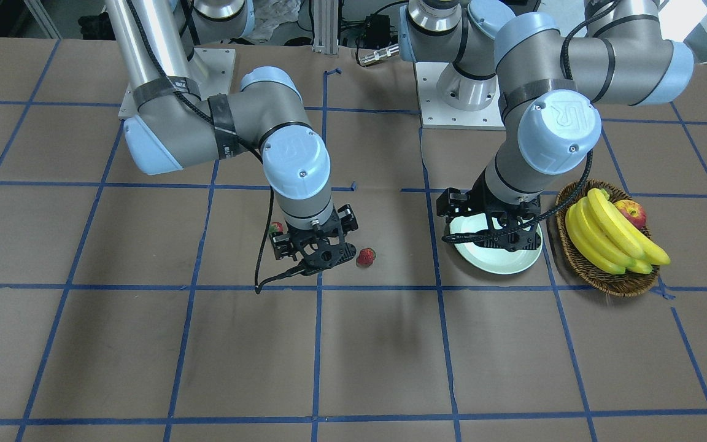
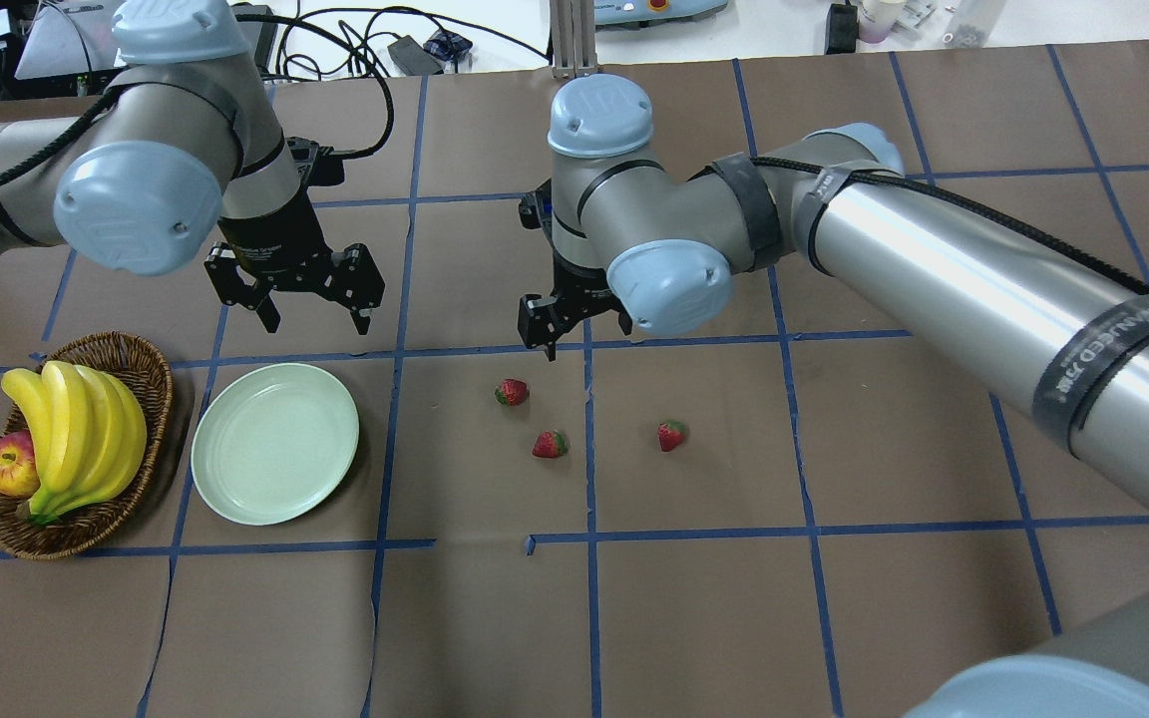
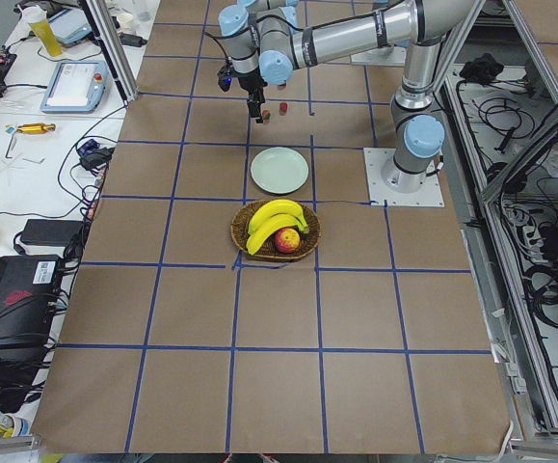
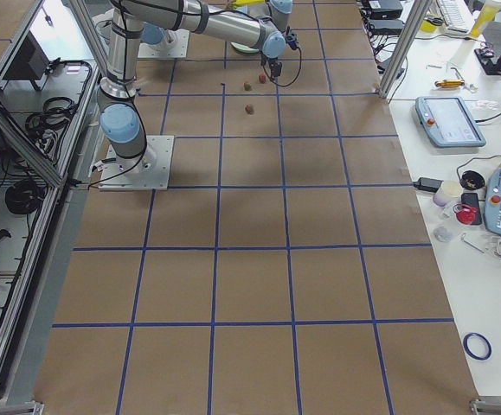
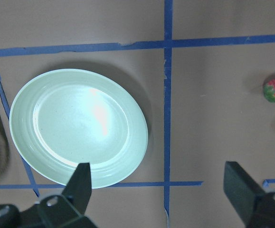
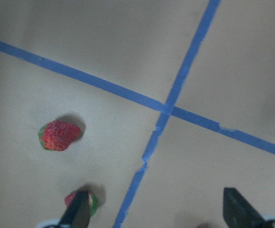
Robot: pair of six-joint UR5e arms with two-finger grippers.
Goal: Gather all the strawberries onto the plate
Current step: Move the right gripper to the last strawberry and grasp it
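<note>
overhead view, with wrist views. three strawberries lay on the brown table (image 2: 694, 618), all outside the plate (image 2: 275, 444): the first strawberry (image 2: 512, 392) nearest the plate, the second strawberry (image 2: 551, 444) just beside it, the third strawberry (image 2: 672, 435) further toward the robot's right; the left gripper (image 2: 317, 321) hung above the table at the plate's far edge, fingers spread wide, holding nothing; the right gripper (image 6: 155, 194) hovered over a blue tape crossing near the first strawberry, fingers likewise apart and empty; beside the plate stood a basket (image 2: 151, 399) with bananas (image 2: 76, 429) and an apple (image 2: 8, 467).
</note>
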